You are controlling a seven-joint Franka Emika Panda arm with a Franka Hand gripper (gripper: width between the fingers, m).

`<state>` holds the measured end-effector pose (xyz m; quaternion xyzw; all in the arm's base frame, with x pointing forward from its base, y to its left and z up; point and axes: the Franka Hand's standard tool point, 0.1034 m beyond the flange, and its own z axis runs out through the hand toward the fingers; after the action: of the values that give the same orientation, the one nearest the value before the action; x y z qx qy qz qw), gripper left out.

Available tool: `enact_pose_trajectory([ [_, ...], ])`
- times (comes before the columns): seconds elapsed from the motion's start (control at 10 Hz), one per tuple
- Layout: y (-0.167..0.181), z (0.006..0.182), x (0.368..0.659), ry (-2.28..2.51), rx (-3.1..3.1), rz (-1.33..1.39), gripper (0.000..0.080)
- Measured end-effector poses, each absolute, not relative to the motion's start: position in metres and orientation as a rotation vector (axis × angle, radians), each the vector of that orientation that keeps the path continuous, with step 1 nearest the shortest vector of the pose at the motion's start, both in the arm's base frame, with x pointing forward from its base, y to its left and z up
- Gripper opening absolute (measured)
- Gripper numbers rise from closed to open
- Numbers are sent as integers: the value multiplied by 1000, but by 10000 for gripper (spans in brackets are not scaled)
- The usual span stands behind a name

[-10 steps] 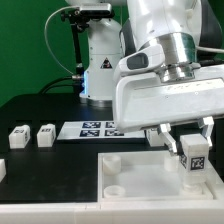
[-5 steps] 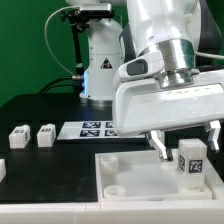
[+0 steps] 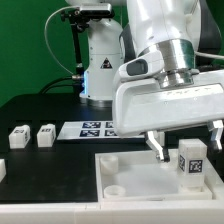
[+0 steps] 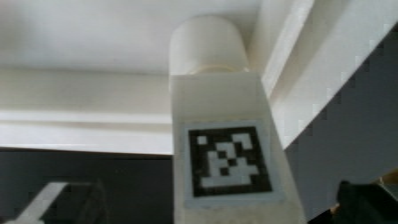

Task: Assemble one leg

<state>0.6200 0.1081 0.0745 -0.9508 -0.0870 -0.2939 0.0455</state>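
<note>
A white leg (image 3: pixel 191 160) with a black-and-white tag stands upright at the near corner of the large white tray (image 3: pixel 135 195), on the exterior view's right. My gripper (image 3: pixel 189 148) is straight above it and open. Its fingers (image 3: pixel 158 147) straddle the leg with a gap on each side. In the wrist view the leg (image 4: pixel 222 120) fills the middle, its rounded end pointing toward the tray's wall (image 4: pixel 89 100). The gripper (image 4: pixel 214 205) shows only as dark fingertips (image 4: pixel 50 200) at the two sides, apart from the leg.
Two more legs (image 3: pixel 18 137) (image 3: pixel 45 135) stand on the black table at the exterior view's left, and another (image 3: pixel 2 168) sits at the left edge. The marker board (image 3: pixel 90 128) lies behind the tray. The arm's base (image 3: pixel 100 70) stands at the back.
The fingers have spread apart and let go of the leg. The hand has shifted slightly; the leg stays standing on the tray's corner.
</note>
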Motion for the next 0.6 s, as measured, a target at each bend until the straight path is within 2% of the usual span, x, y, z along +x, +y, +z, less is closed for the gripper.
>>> enact_pose_trajectory([
  [0.6,109,81,627,-193,-2935,-732,649],
])
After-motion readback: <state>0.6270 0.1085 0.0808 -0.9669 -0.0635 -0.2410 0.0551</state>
